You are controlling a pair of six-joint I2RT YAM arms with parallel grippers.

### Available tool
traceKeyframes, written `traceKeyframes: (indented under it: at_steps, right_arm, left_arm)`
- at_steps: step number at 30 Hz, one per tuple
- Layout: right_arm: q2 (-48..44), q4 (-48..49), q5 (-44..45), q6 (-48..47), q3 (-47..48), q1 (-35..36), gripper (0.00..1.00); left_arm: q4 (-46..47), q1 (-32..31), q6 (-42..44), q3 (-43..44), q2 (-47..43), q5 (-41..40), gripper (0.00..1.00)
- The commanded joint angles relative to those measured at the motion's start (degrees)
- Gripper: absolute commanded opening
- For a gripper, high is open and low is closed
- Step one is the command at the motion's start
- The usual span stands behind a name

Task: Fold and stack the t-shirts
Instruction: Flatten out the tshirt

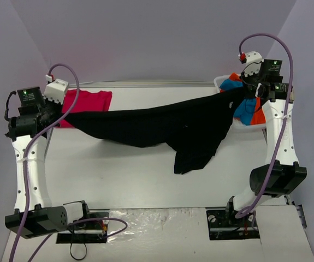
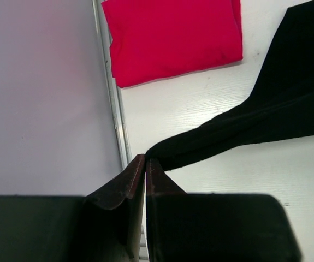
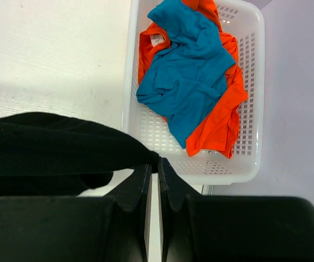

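A large black t-shirt (image 1: 167,126) hangs stretched between both arms above the table, its lower part drooping toward the middle. My left gripper (image 2: 146,159) is shut on one end of the black t-shirt (image 2: 244,128). At the other end of this black t-shirt (image 3: 47,147), my right gripper (image 3: 154,162) is shut on the cloth above the basket. A folded crimson-red t-shirt (image 1: 88,105) (image 2: 173,38) lies flat at the back left. A blue t-shirt (image 3: 187,71) lies crumpled on an orange t-shirt (image 3: 222,117) in the basket.
A white perforated basket (image 3: 249,136) (image 1: 220,82) stands at the back right of the table. A metal rail (image 2: 116,120) runs along the table's far edge against the grey wall. Both arm bases sit at the near edge.
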Motion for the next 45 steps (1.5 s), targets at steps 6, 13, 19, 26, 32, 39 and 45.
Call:
traceKeyframes:
  at_steps: [6,13,19,26,32,39,45]
  right_arm:
    - [6.08,3.78,-2.41,3.46,10.05,-1.19,0.00]
    - [13.20,3.95,-4.44,4.60,20.16,-1.19,0.00]
    - [9.71,4.13,-4.97,5.22,24.39,-1.19,0.00]
    - [-1.63,4.13,-5.49,6.89,19.50,-1.19,0.00]
    - [-16.39,4.39,-5.93,7.51,8.85,-1.19,0.00]
    - [-26.87,4.48,-4.26,9.09,6.46,-1.19,0.00]
    - [-23.37,7.01,-2.51,10.32,7.78,-1.19,0.00]
  left_arm:
    - [2.58,1.04,-6.97,8.81,6.40,7.74,0.02]
    - [6.54,1.04,-11.81,11.79,11.07,15.65,0.02]
    - [9.70,1.39,-14.89,16.63,8.36,16.10,0.02]
    - [8.30,1.48,-14.63,18.66,-0.50,16.19,0.02]
    - [6.63,1.48,-13.92,11.82,-11.14,15.31,0.02]
    - [4.52,1.48,-13.75,10.30,-19.60,12.76,0.02]
    - [7.67,1.48,-15.06,11.01,-19.17,8.28,0.02]
